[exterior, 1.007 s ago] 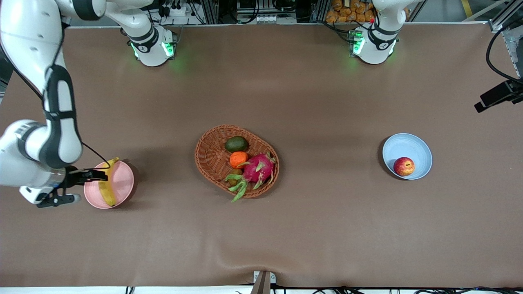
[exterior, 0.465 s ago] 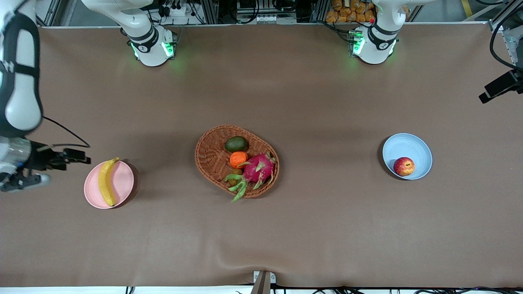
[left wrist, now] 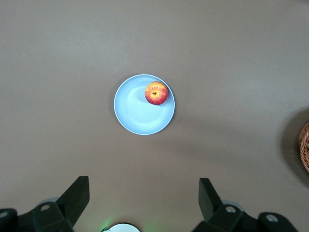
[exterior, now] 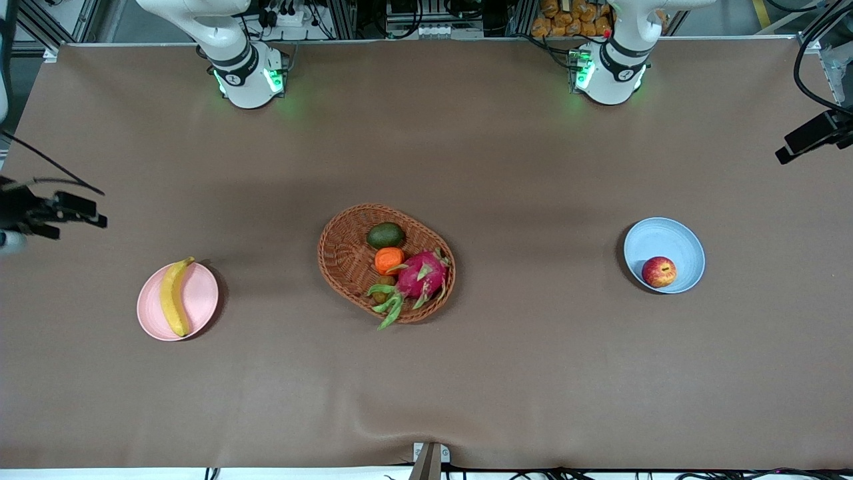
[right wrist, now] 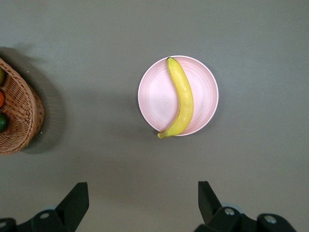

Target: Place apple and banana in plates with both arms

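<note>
Banana (exterior: 172, 296) on pink plate (exterior: 203, 298), apple (exterior: 659, 271) on blue plate (exterior: 660, 241).

Setting: robotics lab, as I read it from my console. Evidence: brown cloth-covered table (exterior: 466, 133); two green-lit arm bases (exterior: 248, 79) bolted along its top edge; aluminium framing (exterior: 346, 17) and cable bundles (exterior: 286, 13) past that edge; a camera mount (exterior: 810, 137) near the top corner at the left arm's end; what may be stored fruit props (exterior: 566, 20).

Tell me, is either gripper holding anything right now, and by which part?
Nothing is held. The left gripper and right gripper are open and empty; the apple lies in the blue plate, the banana on the pink plate.
</note>
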